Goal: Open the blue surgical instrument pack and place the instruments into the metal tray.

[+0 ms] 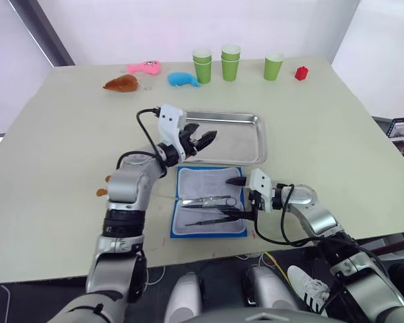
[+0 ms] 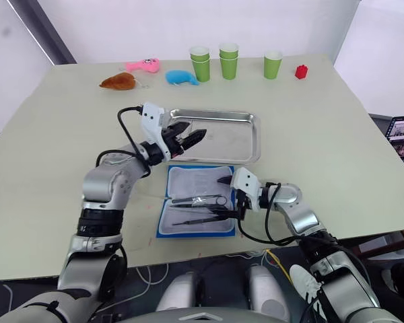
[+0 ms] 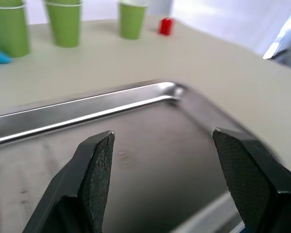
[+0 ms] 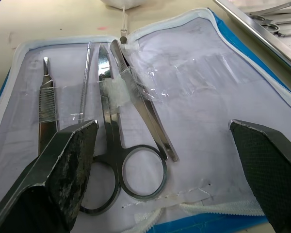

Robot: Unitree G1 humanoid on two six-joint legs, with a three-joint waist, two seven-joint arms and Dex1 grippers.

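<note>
The blue surgical instrument pack (image 1: 209, 210) lies open on the table just in front of the metal tray (image 1: 246, 141), its white lining up. Several instruments rest on the lining: scissors (image 4: 111, 160), forceps (image 4: 145, 116), a flat-handled tool (image 4: 46, 107) and a thin probe (image 4: 85, 77). My right gripper (image 1: 236, 198) is open at the pack's right edge, low over the lining and holding nothing. My left gripper (image 1: 200, 141) hovers open and empty over the tray's left end. A ring-handled instrument (image 4: 270, 25) lies inside the tray.
Five green cups (image 1: 230, 60) and a small red object (image 1: 301, 73) stand along the table's far edge. A blue whale toy (image 1: 183, 79), a pink toy (image 1: 145, 66) and a brown toy (image 1: 121, 83) lie at the far left. The pack sits close to the table's near edge.
</note>
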